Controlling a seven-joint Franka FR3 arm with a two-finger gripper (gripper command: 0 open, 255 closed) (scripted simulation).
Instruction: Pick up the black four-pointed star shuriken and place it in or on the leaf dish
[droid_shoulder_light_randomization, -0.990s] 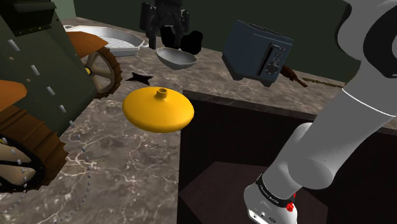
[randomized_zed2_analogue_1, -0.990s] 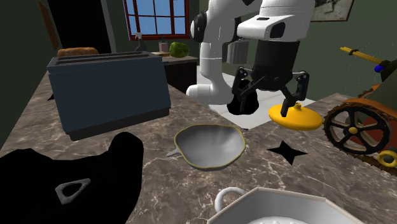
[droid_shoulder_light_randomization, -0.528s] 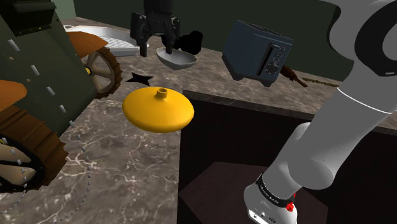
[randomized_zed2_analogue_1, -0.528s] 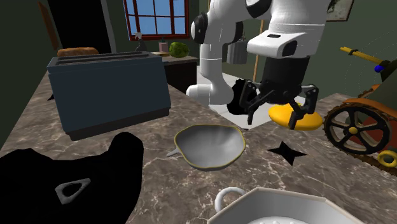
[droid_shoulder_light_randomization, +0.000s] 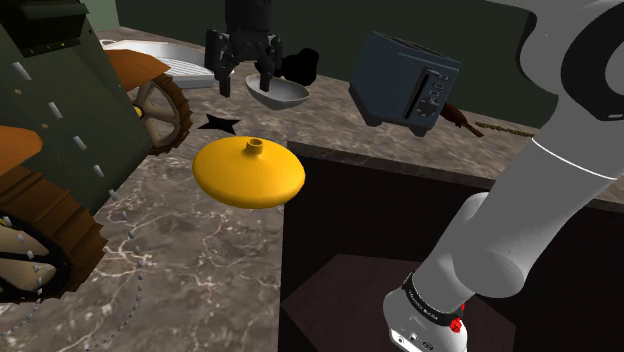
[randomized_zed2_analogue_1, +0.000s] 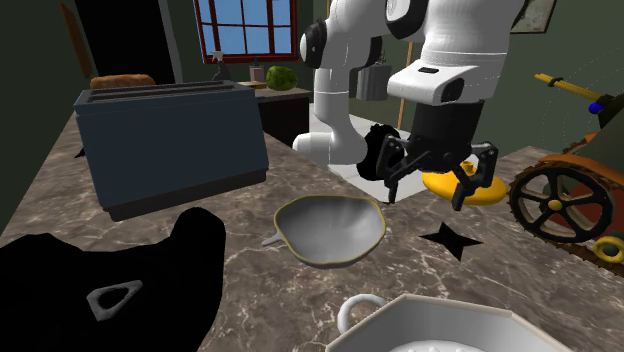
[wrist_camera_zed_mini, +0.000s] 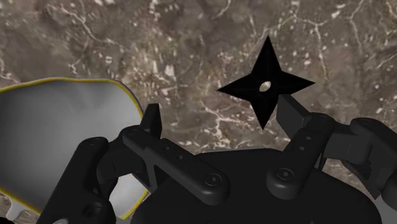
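The claw (wrist_camera_zed_mini: 218, 108) hangs released, its two black fingers spread wide and holding nothing. Its own linkage covers part of the leaf dish (wrist_camera_zed_mini: 57, 127), which the frame edge also cuts off. In the second exterior view the claw (randomized_zed2_analogue_1: 427, 195) hides part of a glossy yellow domed lid (randomized_zed2_analogue_1: 490, 190) behind it. The black four-pointed star shuriken (wrist_camera_zed_mini: 265, 84) lies flat on the veined brown marble counter (wrist_camera_zed_mini: 159, 38) below the claw, close beside one fingertip, with a small pale hub at its centre. The dish is smooth, grey-white and yellow-rimmed, and it sits outside the other finger.
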